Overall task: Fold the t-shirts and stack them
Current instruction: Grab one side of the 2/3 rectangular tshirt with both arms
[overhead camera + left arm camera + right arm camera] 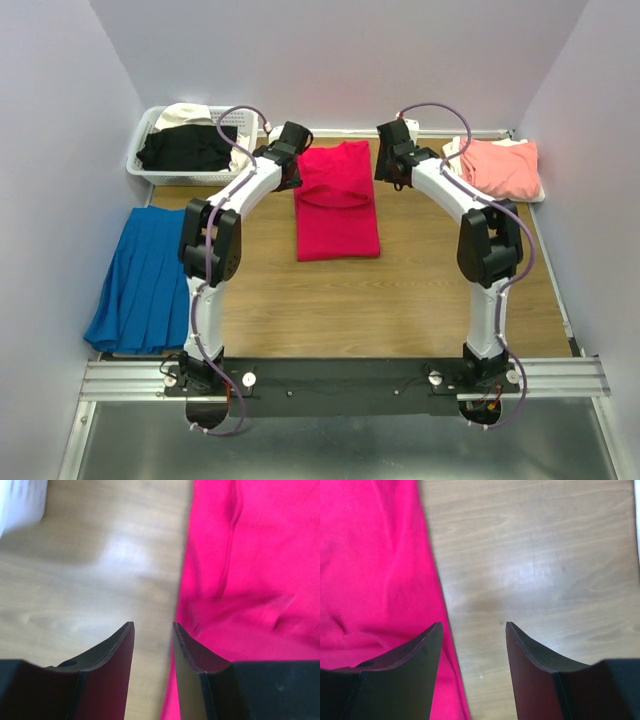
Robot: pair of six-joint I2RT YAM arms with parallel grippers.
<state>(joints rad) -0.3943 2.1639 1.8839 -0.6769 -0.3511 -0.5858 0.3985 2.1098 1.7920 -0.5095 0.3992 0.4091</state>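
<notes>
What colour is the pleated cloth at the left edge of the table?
The pleated cloth is bright blue, best seen in the top external view.

1. Wooden table top point(400, 300), brown grain, walled on three sides.
2. Far middle: red t-shirt point(337, 203), folded into a long rectangle, flat on the wood.
3. Left edge: blue pleated cloth point(143, 282), spread flat, well apart from the red.
4. Far left corner: white lattice basket point(140, 165), just beyond the blue cloth.
5. Far right corner: folded salmon-pink t-shirt point(500, 165), on a white layer point(455, 150).
</notes>
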